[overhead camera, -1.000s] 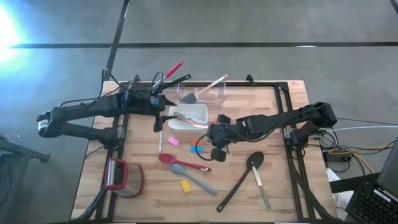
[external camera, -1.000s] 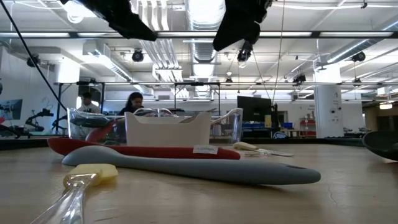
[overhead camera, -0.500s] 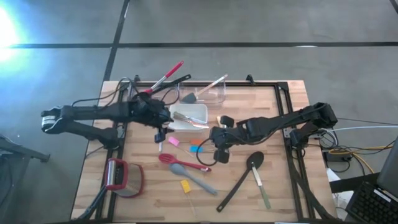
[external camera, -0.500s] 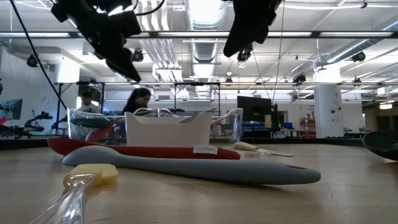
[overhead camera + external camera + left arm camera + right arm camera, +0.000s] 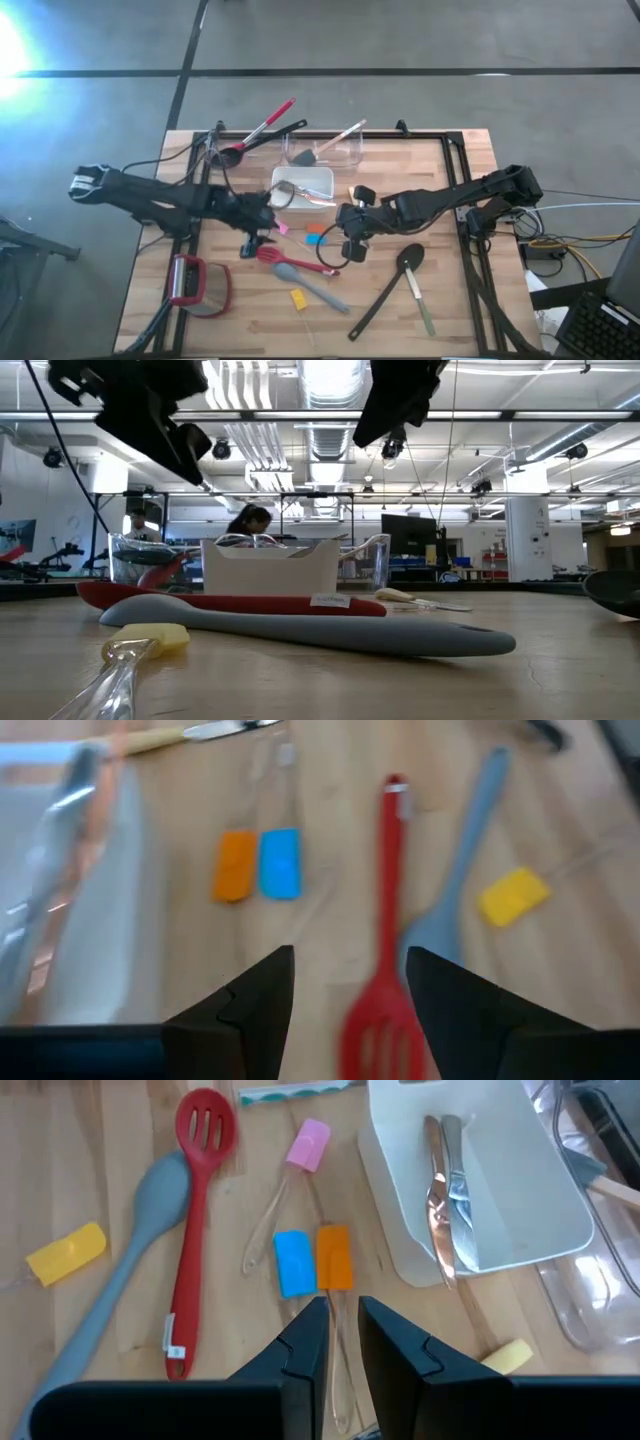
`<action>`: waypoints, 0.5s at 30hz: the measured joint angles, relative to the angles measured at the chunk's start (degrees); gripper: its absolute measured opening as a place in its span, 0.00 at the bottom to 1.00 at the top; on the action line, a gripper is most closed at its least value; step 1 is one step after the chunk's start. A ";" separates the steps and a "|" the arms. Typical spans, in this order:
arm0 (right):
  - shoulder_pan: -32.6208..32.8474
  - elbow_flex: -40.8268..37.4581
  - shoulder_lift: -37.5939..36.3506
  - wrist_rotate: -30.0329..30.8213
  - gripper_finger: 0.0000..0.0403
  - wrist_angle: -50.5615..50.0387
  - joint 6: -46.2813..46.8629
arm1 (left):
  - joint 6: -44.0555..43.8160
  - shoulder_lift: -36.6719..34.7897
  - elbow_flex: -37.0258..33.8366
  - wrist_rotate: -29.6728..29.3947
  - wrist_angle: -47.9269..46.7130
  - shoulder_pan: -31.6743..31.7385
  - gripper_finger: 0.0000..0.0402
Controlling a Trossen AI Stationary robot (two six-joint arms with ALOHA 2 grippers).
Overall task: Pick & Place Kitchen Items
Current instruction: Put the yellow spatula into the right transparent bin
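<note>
Behind the wooden table [image 5: 440, 290], the low view shows a lab with ceiling lights and two people seated far back. Your left gripper [image 5: 258, 240] hovers above the slotted head of the red spoon [image 5: 192, 1230], its fingers [image 5: 258, 1000] spread with that head in view between them and nothing held. The spoon lies mid-table, its handle running alongside the grey spoon [image 5: 310, 285]; in the right wrist view the two nearly touch near their heads. Your right gripper [image 5: 352, 240] hangs close by over the table's middle, above the clear handles of the blue piece [image 5: 293, 1262] and orange piece [image 5: 334, 1256], fingers [image 5: 300, 1350] nearly pressed together and empty.

The likeliest trouble, as I judge it, is a double catch: come down off-centre and one finger could land on the grey spoon or push it away, since the gap between them is slim. The red head is flat and low, so closing on it may skid it along the wood rather than lift it. The pink piece [image 5: 308, 1144] lies just beside the head and could be knocked.

Mind the arms too. Both grippers work near each other, so a sweep toward the white dish [image 5: 325, 178], which already holds cutlery, could clip the right one.

A yellow piece [image 5: 298, 299] and black spoon [image 5: 390, 285] lie farther off, out of harm.
</note>
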 joint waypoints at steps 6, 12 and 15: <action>-0.04 0.00 0.00 0.04 0.13 0.23 -0.19 | -2.87 2.27 0.02 1.93 4.90 -6.44 0.50; -0.04 0.00 -0.19 0.02 0.13 -0.50 -0.18 | -5.02 9.04 0.02 2.98 11.38 -12.87 0.50; -0.04 0.00 -0.39 0.02 0.13 -0.51 -0.20 | -5.79 13.32 0.02 2.91 14.73 -15.30 0.50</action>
